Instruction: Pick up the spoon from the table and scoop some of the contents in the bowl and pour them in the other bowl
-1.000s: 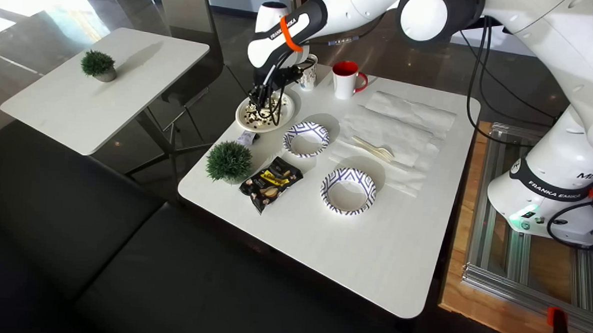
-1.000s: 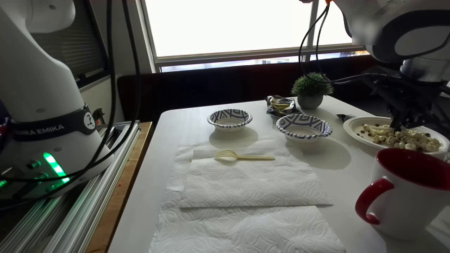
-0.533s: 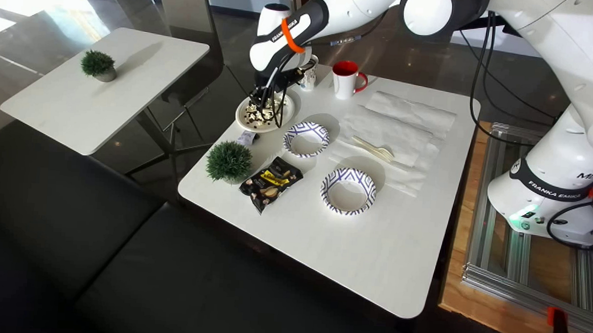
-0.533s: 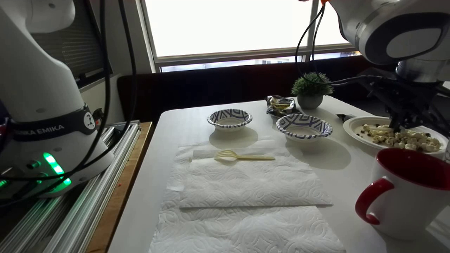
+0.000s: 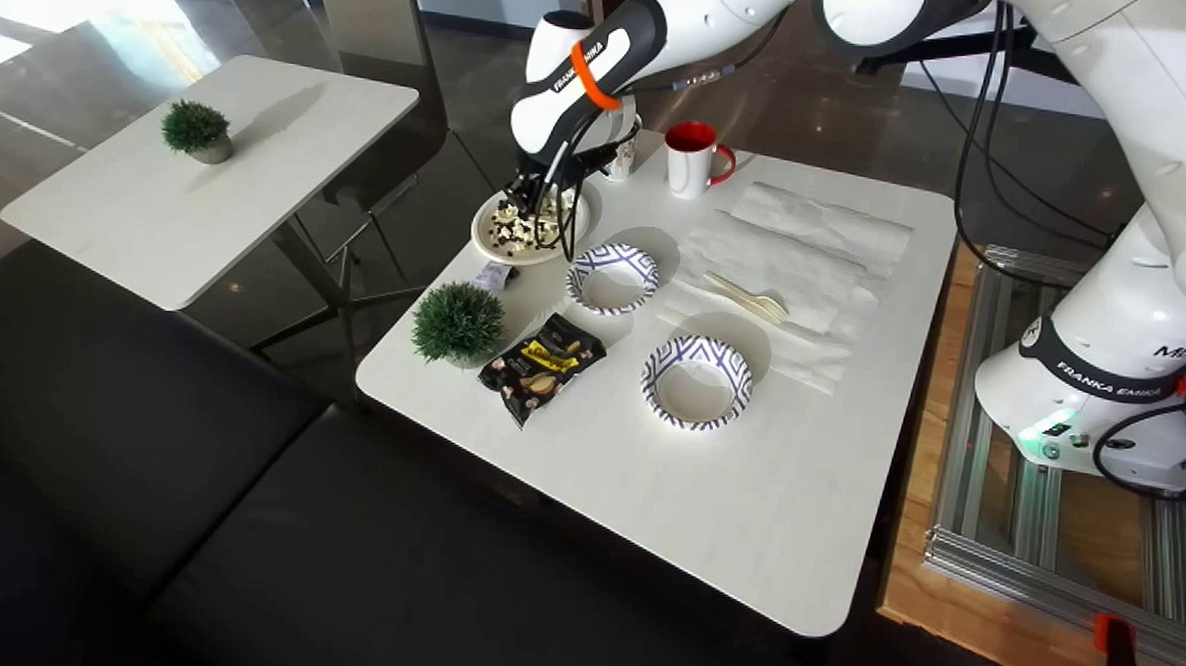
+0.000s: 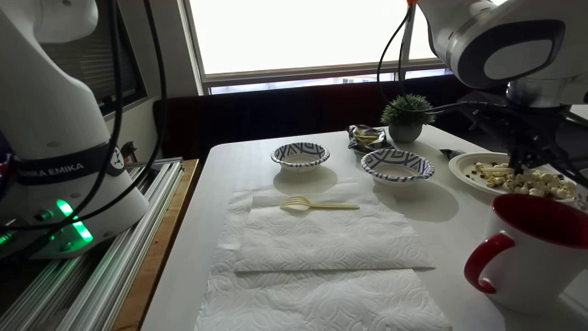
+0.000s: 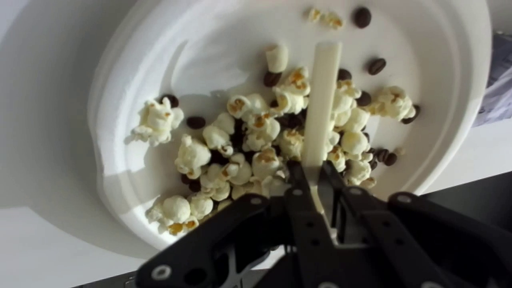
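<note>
A white tabletop [image 5: 774, 551] bears a wide white bowl [image 7: 216, 52]. Near it stands a smaller blue-patterned bowl [image 5: 612, 288], with a matching bowl [image 5: 696, 392] farther off. Over the wide bowl is the black end effector [image 7: 313, 168], clamped on what is probably the spoon [image 7: 323, 100], of which only a pale handle shows. Picking up looks done and scooping seems in hand; pouring into a patterned bowl appears left to do. The spoon sits in the end effector's tip, handle end jutting beyond it above popcorn [image 7: 264, 162] and dark beans [image 7: 377, 66]; the scooping end is hidden.
</note>
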